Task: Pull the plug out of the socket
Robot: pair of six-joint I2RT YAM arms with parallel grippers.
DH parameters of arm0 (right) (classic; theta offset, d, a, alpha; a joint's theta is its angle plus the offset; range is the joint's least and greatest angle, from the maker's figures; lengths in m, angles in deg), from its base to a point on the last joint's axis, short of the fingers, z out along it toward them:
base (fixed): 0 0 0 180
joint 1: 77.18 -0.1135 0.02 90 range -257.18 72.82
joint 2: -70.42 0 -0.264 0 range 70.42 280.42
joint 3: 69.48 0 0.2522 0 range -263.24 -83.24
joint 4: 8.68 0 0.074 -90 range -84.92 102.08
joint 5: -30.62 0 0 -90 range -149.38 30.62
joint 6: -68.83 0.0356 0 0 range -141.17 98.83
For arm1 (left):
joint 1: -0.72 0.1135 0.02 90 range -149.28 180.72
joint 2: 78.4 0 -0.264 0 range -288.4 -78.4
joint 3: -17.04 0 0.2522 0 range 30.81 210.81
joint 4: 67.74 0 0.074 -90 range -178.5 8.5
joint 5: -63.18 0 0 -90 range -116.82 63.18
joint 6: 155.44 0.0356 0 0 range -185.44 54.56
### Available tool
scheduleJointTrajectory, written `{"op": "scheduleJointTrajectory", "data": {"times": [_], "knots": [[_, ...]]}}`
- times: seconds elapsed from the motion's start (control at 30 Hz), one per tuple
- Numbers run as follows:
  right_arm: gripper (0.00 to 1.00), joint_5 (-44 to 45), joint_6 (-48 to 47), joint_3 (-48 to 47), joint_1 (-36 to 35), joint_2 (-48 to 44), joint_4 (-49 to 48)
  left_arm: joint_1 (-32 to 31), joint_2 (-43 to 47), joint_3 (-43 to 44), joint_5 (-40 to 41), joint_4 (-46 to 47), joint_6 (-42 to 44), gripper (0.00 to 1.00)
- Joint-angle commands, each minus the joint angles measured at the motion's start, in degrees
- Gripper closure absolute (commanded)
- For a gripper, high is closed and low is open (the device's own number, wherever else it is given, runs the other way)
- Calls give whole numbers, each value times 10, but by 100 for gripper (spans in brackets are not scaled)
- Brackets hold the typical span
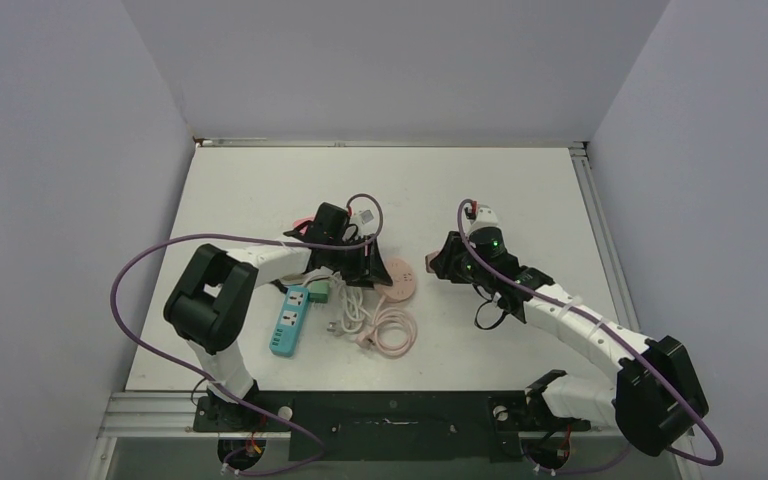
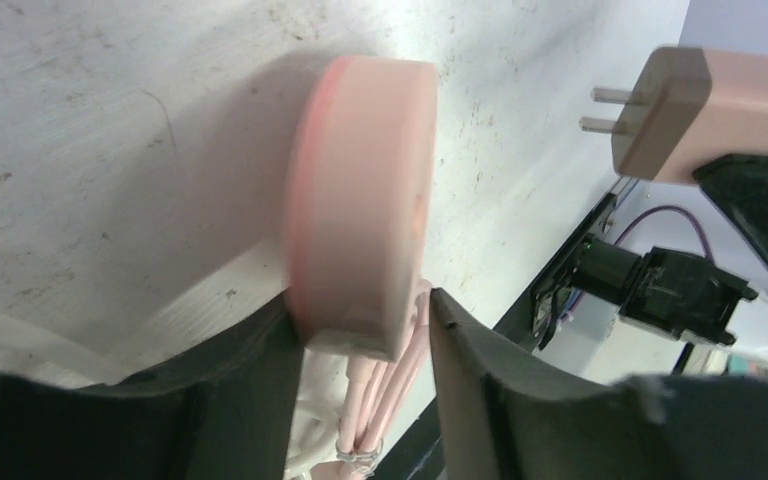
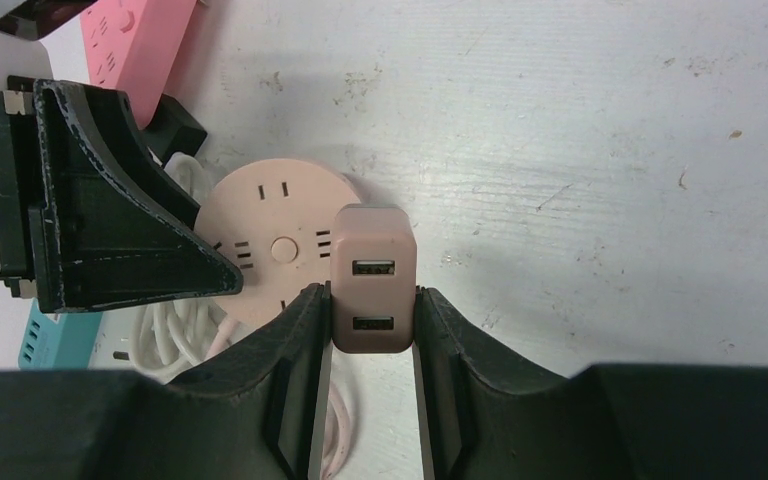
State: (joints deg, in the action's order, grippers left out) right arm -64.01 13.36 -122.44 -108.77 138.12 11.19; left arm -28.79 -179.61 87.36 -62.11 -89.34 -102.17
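Table (image 1: 520,190): white top boxed in by walls at 9, 12 and 3 o'clock, with a metal rail along the 3 o'clock edge. Bare surface runs from the middle out to 12 and to 3

Left arm (image 1: 260,262) reaches in from 8 o'clock, right arm (image 1: 570,310) from 4 o'clock. The two wrists meet near centre, close together, with little room between them

Clutter sits at 7 to 9 o'clock of centre. Blue power strip (image 1: 290,320) lies lengthwise under the left arm; a pink power strip (image 3: 135,50) is at 10 o'clock. White cable (image 1: 350,315) and a pink cable coil (image 1: 395,330) are bunched at 6 o'clock of the socket

Socket (image 3: 280,215): round pink disc, near centre of the table, between the jaws of the left gripper (image 1: 372,270). One of the fingers (image 2: 240,380) lies against its rim; the other stands a sliver off it with cable showing in the gap. Cannot tell whether any pinch is on it

Plug (image 3: 373,270): pink block with two USB ports, out of the socket and just beside it at 3 o'clock. Right gripper (image 3: 370,293) is pinched on its two flat sides

Prongs (image 2: 605,110): both bare, in open air, apart from the socket
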Motion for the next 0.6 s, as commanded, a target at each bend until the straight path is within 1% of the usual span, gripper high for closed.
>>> {"op": "scheduleJointTrajectory", "data": {"times": [0.0,0.07,0.13,0.3,0.37,0.57], "knots": [[95,-4,-3,6,0,-18,-24,4,-12,34,28,-32,22,49],[95,-4,-4,8,-1,-20,-24,4,-9,38,38,-40,28,41],[95,-3,-6,10,0,-22,-24,4,0,42,51,-49,37,36],[95,-6,-12,13,-7,-28,-31,2,39,54,91,-76,76,25],[95,-7,-14,11,-10,-27,-35,2,62,56,111,-84,93,23],[95,-15,-26,-6,-44,6,-57,6,143,58,178,-103,133,22]]}}
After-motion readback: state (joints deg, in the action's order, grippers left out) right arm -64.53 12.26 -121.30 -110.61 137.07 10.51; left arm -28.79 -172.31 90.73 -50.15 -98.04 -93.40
